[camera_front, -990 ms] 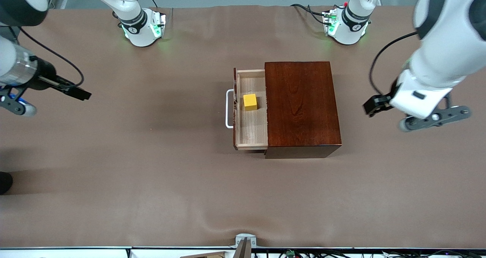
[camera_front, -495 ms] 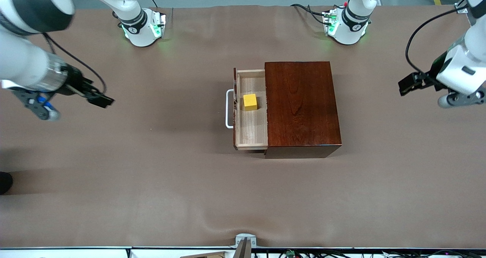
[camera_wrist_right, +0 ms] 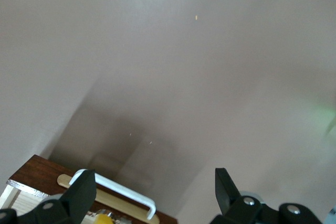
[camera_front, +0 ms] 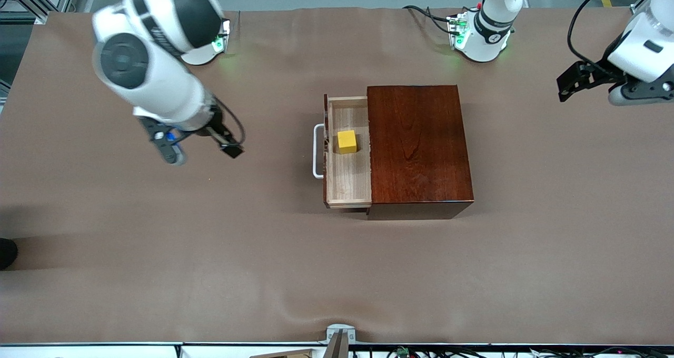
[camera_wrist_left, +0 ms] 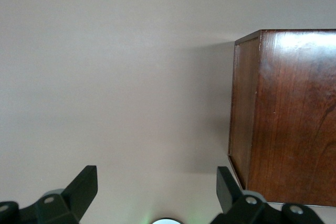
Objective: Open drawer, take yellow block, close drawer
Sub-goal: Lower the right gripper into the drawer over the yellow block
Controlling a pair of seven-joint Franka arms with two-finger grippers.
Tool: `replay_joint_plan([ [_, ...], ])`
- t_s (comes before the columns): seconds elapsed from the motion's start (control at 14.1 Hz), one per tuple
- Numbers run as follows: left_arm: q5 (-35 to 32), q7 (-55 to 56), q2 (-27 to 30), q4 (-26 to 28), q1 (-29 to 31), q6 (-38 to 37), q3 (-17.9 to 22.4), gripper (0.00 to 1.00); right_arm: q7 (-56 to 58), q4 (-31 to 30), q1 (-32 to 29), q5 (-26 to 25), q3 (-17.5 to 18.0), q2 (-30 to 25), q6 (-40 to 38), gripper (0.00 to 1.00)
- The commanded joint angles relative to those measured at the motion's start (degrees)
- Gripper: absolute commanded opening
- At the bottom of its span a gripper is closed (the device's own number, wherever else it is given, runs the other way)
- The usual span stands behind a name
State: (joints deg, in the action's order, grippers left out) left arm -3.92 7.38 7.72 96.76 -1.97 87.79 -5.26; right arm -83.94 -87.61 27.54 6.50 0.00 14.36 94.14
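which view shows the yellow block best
The front view: the whole yellow block sits unobstructed in the open drawer. The right wrist view catches only a yellow sliver at its edge. The left wrist view shows only the wooden box, no block.

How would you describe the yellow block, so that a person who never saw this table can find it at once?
Near the middle of the brown table stands a dark reddish-brown wooden box. On its side toward the right arm's end of the table, a light-wood drawer with a white loop handle is pulled out. The yellow block lies inside, a small bright cube, the drawer's only content and the only yellow thing.
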Motion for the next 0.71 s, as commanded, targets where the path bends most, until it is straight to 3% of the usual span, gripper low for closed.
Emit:
replay_joint_plan([
  [0.0,0.6,-1.4,1.0,1.2,0.8,1.3,-0.5,1.00,-8.2,0.9,3.6,0.4,-0.7,2.6,1.9,1.00],
  [0.35,0.6,-1.3,0.5,0.4,0.9,1.4,-0.3,1.00,-23.3,1.1,8.0,7.4,-0.7,6.8,11.1,1.00],
  [0.64,0.6,-1.3,0.5,0.2,0.9,1.4,-0.3,1.00,-26.4,1.4,9.9,9.1,-0.6,9.5,14.4,1.00],
])
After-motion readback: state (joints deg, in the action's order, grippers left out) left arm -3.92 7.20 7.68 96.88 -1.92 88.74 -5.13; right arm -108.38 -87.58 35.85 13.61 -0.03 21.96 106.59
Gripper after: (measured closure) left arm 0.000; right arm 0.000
